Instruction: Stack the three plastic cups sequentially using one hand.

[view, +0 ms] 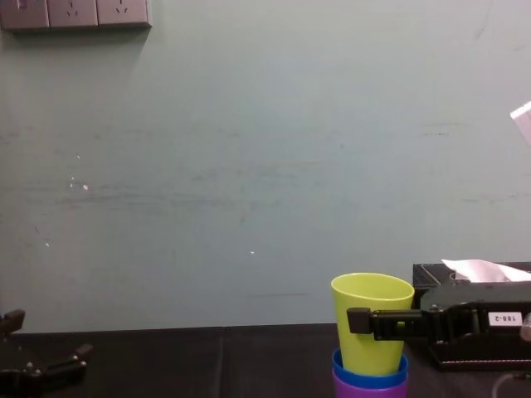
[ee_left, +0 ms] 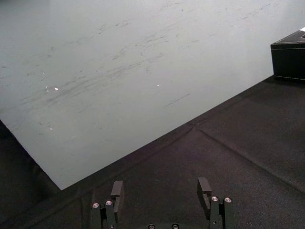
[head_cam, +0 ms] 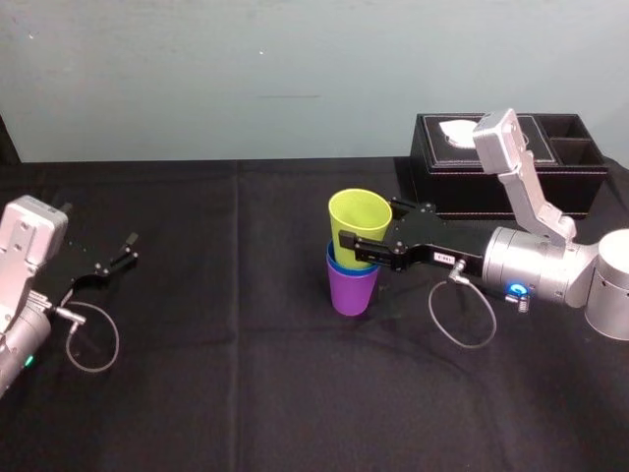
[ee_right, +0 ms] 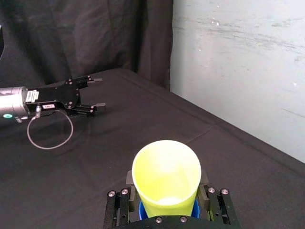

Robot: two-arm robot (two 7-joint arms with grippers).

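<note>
The three plastic cups are one above another over the black cloth: the yellow-green cup [head_cam: 359,224] on top, the blue cup [head_cam: 335,264] showing as a rim under it, the purple cup [head_cam: 354,293] at the bottom. My right gripper [head_cam: 366,228], the labelled hand, reaches in from the right and is shut on the yellow-green cup [ee_right: 167,176], one finger on each side of the cup. The chest view shows the yellow-green cup [view: 371,319] with only its lower part in the blue rim [view: 369,375]. My left gripper [head_cam: 130,248] rests open at the table's left, holding nothing.
A black tissue box [head_cam: 511,162] with side compartments stands at the back right, just behind my right arm. A pale wall runs along the table's far edge. Bare black cloth [head_cam: 236,374] spreads between the cup stack and the left gripper [ee_right: 95,93].
</note>
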